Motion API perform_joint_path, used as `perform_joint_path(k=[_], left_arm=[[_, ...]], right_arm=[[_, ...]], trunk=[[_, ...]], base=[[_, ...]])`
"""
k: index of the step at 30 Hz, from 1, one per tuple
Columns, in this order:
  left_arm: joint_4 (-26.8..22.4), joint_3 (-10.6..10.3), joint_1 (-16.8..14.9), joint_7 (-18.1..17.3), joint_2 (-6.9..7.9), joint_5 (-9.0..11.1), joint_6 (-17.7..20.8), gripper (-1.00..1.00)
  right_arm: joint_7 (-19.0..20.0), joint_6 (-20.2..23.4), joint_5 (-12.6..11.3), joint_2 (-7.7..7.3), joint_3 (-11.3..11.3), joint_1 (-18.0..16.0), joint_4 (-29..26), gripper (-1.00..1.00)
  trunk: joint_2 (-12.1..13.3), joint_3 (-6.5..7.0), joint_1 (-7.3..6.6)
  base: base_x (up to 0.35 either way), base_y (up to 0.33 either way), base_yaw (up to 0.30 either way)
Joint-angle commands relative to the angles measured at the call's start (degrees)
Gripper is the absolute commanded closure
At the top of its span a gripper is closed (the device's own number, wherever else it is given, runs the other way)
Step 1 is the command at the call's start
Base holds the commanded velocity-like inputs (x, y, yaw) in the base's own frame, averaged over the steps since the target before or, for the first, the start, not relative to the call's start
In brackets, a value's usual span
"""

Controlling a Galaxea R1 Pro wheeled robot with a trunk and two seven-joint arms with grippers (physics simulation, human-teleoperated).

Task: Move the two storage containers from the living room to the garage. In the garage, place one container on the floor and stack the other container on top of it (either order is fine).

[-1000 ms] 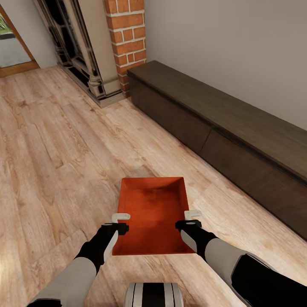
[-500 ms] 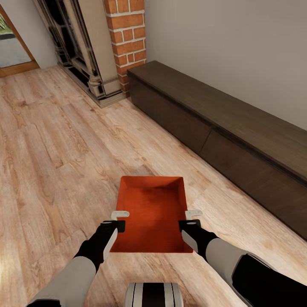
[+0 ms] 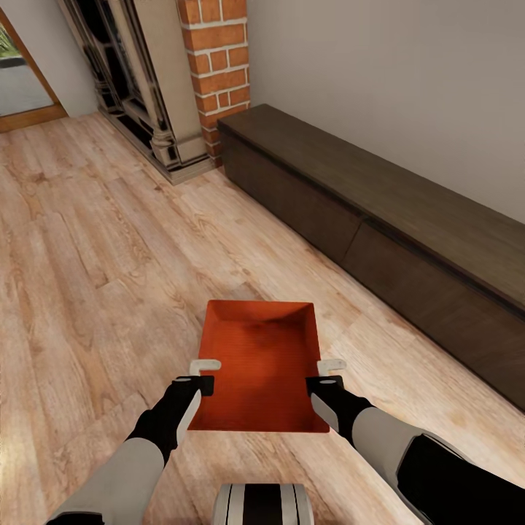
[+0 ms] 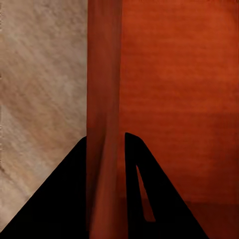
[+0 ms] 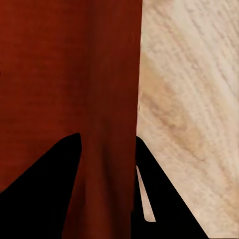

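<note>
Seemingly lifted, the storage container (image 3: 259,357) has each side wall clamped by left hand (image 3: 205,374) and right hand (image 3: 326,372).

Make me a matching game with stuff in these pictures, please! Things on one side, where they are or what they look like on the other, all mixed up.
Things:
1. orange-red open-top rectangular bin
2. red brick chimney
3. long dark brown wooden cabinet
4. left gripper

Descriptions:
A. runs low along the grey wall
B. clamped on the bin's side wall
C. held between both grippers above the light wood plank floor
D. stands upright beside the dark fireplace

Pairs: 1-C, 2-D, 3-A, 4-B
</note>
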Motion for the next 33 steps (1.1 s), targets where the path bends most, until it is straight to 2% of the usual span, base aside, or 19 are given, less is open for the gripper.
perform_joint_path(k=[1,33], left_arm=[[0.0,0.1,0.0,-0.4,-0.14,0.9,0.1,1.0],[0.1,0.0,0.0,-0.4,-0.06,0.9,0.1,1.0]], right_arm=[[0.0,0.3,-0.8,0.26,0.6,0.0,-0.2,1.0],[0.4,0.1,-0.8,0.26,0.7,0.0,-0.4,1.0]], trunk=[[0.4,0.15,-0.23],[13.2,5.89,-7.26]], base=[[0.0,0.0,0.0],[0.0,0.0,0.0]])
